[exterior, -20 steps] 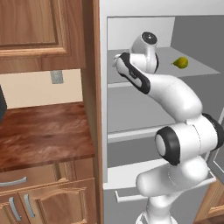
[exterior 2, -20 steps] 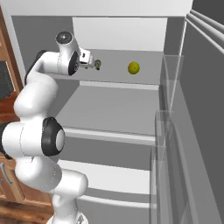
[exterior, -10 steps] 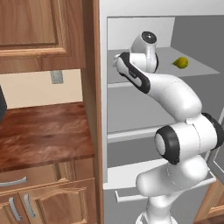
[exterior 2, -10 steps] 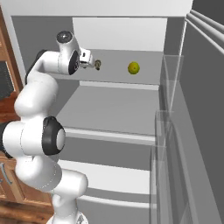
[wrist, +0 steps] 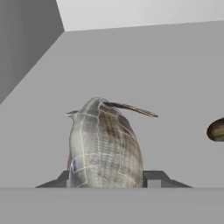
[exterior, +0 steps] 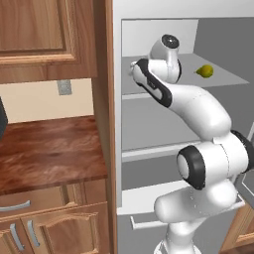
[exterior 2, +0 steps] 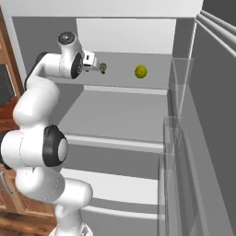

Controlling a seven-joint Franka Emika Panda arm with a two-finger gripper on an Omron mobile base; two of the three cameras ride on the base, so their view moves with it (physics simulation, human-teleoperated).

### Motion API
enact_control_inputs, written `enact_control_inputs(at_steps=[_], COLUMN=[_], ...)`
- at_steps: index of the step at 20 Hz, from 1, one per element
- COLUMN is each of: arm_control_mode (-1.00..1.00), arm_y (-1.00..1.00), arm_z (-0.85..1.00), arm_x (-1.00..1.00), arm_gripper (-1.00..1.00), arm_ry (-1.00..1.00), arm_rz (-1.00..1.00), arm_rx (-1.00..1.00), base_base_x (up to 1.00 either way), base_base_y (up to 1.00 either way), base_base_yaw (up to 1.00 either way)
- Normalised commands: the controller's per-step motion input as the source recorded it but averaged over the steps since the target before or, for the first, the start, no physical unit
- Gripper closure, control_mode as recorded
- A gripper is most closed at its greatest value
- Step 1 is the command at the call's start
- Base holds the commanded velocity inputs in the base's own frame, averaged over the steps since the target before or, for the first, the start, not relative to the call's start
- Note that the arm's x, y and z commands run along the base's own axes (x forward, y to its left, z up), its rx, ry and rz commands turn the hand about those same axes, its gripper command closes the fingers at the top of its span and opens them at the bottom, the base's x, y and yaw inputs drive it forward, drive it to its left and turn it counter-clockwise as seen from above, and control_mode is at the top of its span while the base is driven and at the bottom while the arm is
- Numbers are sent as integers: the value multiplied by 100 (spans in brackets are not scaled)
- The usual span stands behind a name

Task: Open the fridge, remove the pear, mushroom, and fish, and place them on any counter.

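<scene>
The fridge (exterior: 149, 124) stands open, and my arm reaches onto its top shelf (exterior 2: 120, 94). In the hand view the silvery-grey fish (wrist: 105, 144) fills the space between my fingertips (wrist: 153, 177), which press against its two sides; my gripper (wrist: 105, 179) is shut on it. The brown mushroom (wrist: 216, 130) lies on the shelf just to the right of the fish. Farther right on the same shelf sits the yellow-green pear (exterior: 205, 71) (exterior 2: 141, 71), apart from my gripper (exterior 2: 97, 67). The counter (exterior: 49, 149) lies left of the fridge.
The open fridge door (exterior 2: 184, 138) with clear bins stands on the right. Wooden wall cabinets (exterior: 44, 34) hang above the counter and base cabinets (exterior: 54, 228) sit below it. A dark object (exterior: 1, 121) stands at the counter's left edge.
The fingers have closed in on the fish. The arm and the base have hardly moved.
</scene>
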Motion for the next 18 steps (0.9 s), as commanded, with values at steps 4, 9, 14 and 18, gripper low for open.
enact_control_inputs(at_steps=[4, 9, 14, 18], arm_control_mode=[-100, -100, -100, -100], arm_y=[0, 0, 0, 0], arm_z=[14, 26, 36, 42], arm_x=[-100, -100, -100, -100], arm_gripper=[100, 100, 100, 100], arm_ry=[-19, -12, -1, 0], arm_rz=[0, 0, 0, 0], arm_rx=[-8, -3, 0, 0], base_base_x=[0, 0, 0, 0], base_base_y=[0, 0, 0, 0], base_base_yaw=[0, 0, 0, 0])
